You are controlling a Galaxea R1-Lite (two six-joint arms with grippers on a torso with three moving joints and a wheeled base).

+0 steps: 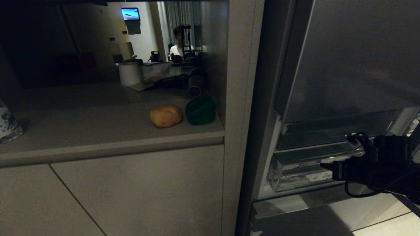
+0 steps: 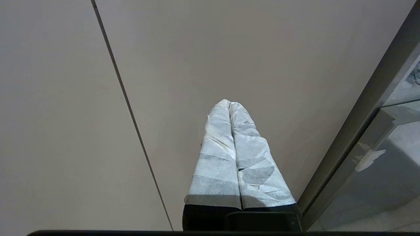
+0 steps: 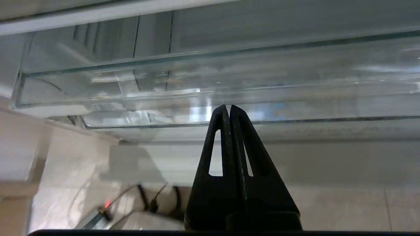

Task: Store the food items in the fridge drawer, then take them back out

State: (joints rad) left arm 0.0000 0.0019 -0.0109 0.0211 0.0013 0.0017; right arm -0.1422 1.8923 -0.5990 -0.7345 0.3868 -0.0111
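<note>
Sitting on the counter, well apart from the right gripper (image 3: 229, 109), the potato (image 1: 166, 115) is not yet stored, and a green item (image 1: 200, 110) is beside it. That pincer, pressed together and empty, points at the fridge drawer (image 3: 203, 85) just ahead; judging from this, almost everything remains. The left gripper (image 2: 229, 105), also pressed together, faces a cabinet panel (image 2: 65, 114). Whether the drawer holds anything stays unclear.

The potato (image 1: 166, 115) lies on the bench (image 1: 82, 131) near its right front corner, a pepper (image 1: 200, 110) just right of it. The fridge drawer (image 1: 305, 170) sits lower, right of the bench.
</note>
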